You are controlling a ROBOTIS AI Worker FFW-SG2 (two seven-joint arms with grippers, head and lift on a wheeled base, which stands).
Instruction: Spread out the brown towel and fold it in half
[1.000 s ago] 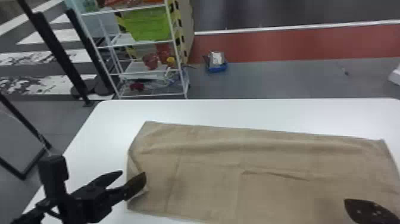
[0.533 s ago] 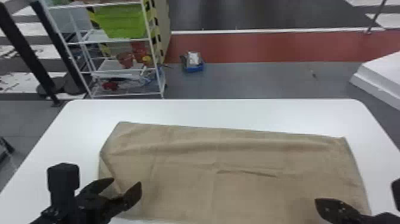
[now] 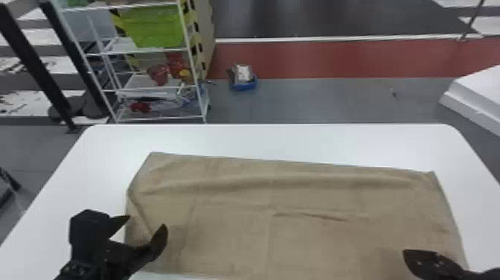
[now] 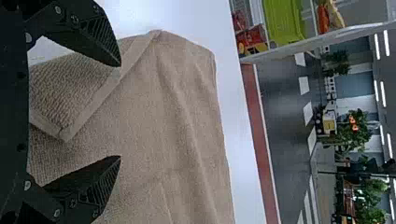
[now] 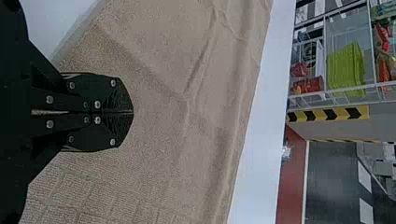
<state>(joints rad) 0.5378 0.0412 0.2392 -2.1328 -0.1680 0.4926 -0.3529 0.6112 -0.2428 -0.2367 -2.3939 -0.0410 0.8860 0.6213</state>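
Note:
My left gripper point(image 3: 143, 223) stands open over the left edge of the brown towel point(image 3: 242, 208). The towel lies spread on the table with a few wrinkles, and its left side has a small turned-over flap. In the left wrist view, the left gripper point(image 4: 119, 112) has its fingers wide apart, with the towel's folded corner point(image 4: 70, 93) behind the space between them. My right gripper point(image 3: 413, 257) is over the towel's near right part. The right wrist view has the right gripper point(image 5: 130, 112) with both fingers pressed together, the towel point(image 5: 187, 154) below and around them.
A white table point(image 3: 290, 139) borders the towel on its far, left and right sides. Beyond it stand a white shelf rack point(image 3: 156, 87) with a green bin point(image 3: 152, 26), a small blue tray point(image 3: 243, 85) on the floor, and a white object point(image 3: 480, 96) at the right.
The head view has swung to the right. The left gripper's fingers stand as far apart as a second ago, and the gripper is nearer the towel's left edge. The towel looks unchanged.

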